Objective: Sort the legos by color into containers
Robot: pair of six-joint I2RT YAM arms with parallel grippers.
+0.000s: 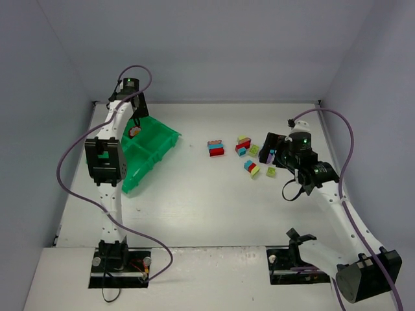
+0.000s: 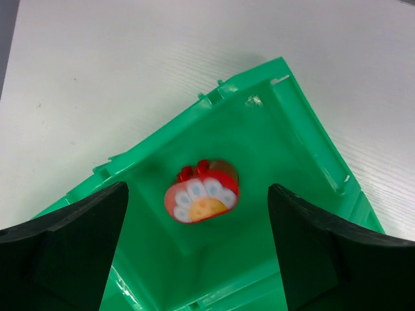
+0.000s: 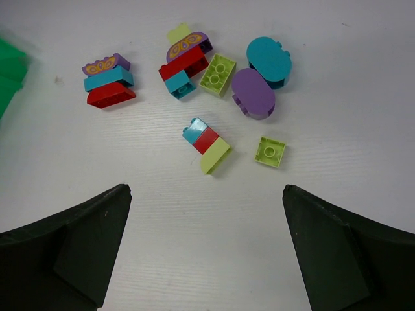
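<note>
The green tray sits at the back left, tilted on the table. My left gripper hangs open over one compartment; a red brick with a flower print lies on its floor, between and below the fingers, untouched. My right gripper is open and empty above the table, beside the loose legos. In the right wrist view they lie ahead of the gripper: a purple-cyan-red stack, a purple-red-cyan cluster, yellow-green bricks, round cyan and purple pieces, and a cyan-red-green strip.
Grey walls close in the table at the back and both sides. Purple cables loop off both arms. A small yellow-green square lies right of the strip. A corner of the tray shows at the left edge of the right wrist view.
</note>
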